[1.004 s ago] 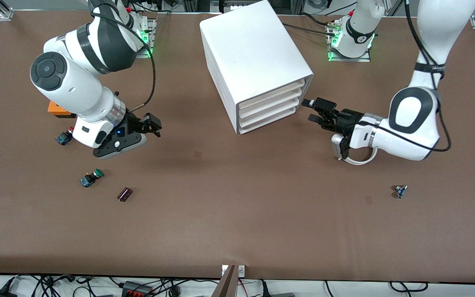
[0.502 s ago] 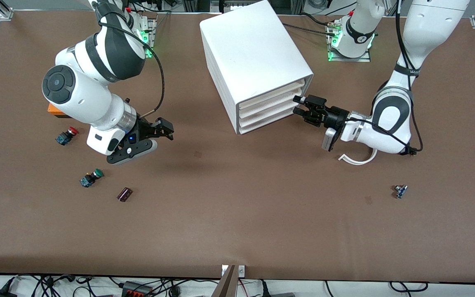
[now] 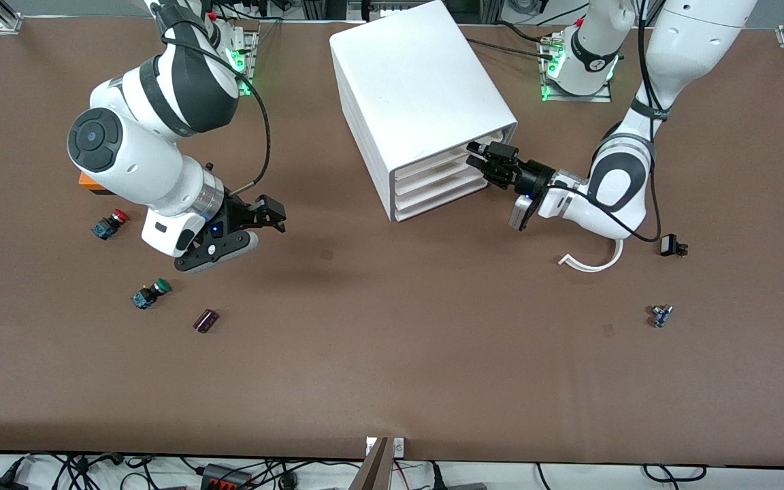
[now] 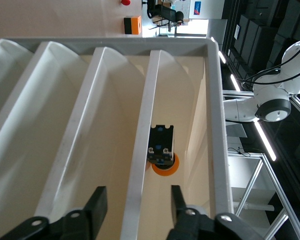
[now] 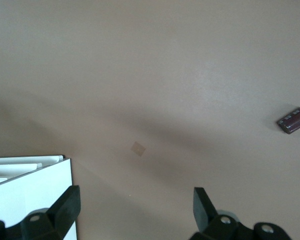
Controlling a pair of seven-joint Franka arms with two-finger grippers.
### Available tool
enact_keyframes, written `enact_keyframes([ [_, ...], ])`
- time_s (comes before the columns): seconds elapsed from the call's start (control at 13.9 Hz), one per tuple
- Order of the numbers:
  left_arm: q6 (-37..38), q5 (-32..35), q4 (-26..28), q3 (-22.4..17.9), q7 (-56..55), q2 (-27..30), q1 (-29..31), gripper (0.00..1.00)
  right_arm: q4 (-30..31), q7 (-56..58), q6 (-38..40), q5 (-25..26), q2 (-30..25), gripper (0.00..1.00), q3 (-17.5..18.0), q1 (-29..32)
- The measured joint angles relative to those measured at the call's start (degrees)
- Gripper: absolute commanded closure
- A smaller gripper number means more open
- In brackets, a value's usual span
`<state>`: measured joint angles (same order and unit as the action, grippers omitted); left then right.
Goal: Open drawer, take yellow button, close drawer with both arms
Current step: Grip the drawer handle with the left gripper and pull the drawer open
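In the front view, the left hand [image 3: 479, 156] was seen at the top drawer [image 3: 443, 161] of the cabinet [image 3: 412, 88]; the right hand [image 3: 271, 214] hung open over the table [image 3: 392, 354]. In the left wrist view, the half-closed fingers [image 4: 96, 206] straddled the drawer's front edge, not yet gripping; the button [image 4: 161, 150] lay inside.

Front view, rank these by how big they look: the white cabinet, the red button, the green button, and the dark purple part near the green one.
1. Cabinet, by far the largest.
2. Red button and green button: both look about alike; I would not rank them.
3. Purple part, the smallest.
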<state>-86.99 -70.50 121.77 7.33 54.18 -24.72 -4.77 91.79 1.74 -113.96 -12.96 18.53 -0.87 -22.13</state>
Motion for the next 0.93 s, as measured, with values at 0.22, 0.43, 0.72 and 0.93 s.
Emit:
enact_keyframes([
  [0.22, -0.16, -0.04, 0.30, 0.33, 0.71, -0.05, 0.02, 0.88, -0.34, 0.00, 0.00, 0.00, 0.48, 0.00, -0.01, 0.00],
  [0.43, 0.24, -0.61, 0.27, 0.34, 2.38, -1.07, 0.28, 0.93, -1.13, -0.01, 0.00, 0.00, 1.41, 0.00, -0.22, 0.06],
  [0.72, 0.15, -0.57, -3.49, -0.76, 2.20, -2.84, 0.83, 0.93, -2.15, -0.01, -0.21, 0.00, 1.81, 0.00, -0.18, -0.12],
  [0.93, 0.48, 0.61, -10.37, -1.72, 0.47, -6.94, 2.62, 0.93, -5.30, -0.01, -0.24, -0.01, 3.70, 0.00, -0.13, -0.61],
])
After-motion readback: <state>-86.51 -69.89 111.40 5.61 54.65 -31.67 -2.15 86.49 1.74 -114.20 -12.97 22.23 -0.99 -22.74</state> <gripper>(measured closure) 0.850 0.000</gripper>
